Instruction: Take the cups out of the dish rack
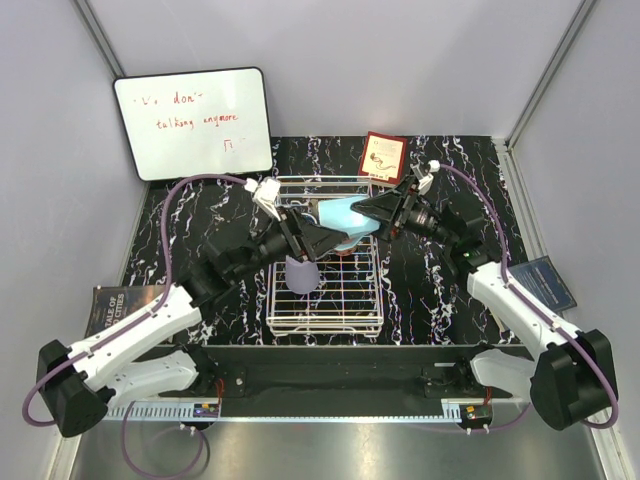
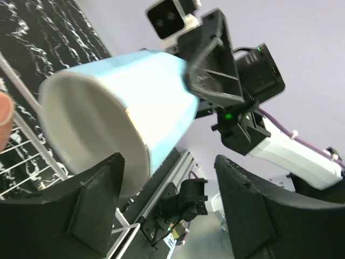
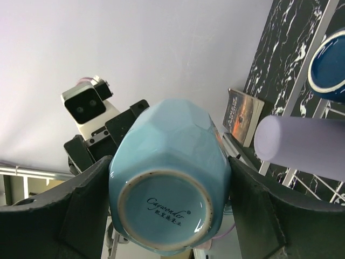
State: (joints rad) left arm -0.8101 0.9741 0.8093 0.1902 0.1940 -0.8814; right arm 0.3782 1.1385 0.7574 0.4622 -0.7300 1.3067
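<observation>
The white wire dish rack (image 1: 325,300) sits mid-table. My right gripper (image 1: 368,212) is shut on the light blue mug (image 1: 345,218) and holds it on its side above the rack's far half; the right wrist view shows the mug's base (image 3: 164,213) between the fingers (image 3: 81,216). My left gripper (image 1: 318,240) is open at the mug's mouth (image 2: 91,135), one finger (image 2: 97,205) just under the rim. The lavender tumbler (image 1: 302,272) stands upside down in the rack and also shows in the right wrist view (image 3: 302,145). A dark blue cup (image 3: 330,67) is in the rack. A salmon sliver (image 2: 4,113) shows at the left edge of the left wrist view.
A whiteboard (image 1: 192,122) leans at the back left. A red card (image 1: 383,157) stands behind the rack. Books lie at the left (image 1: 120,305) and right (image 1: 548,282) table edges. Grey walls enclose the table.
</observation>
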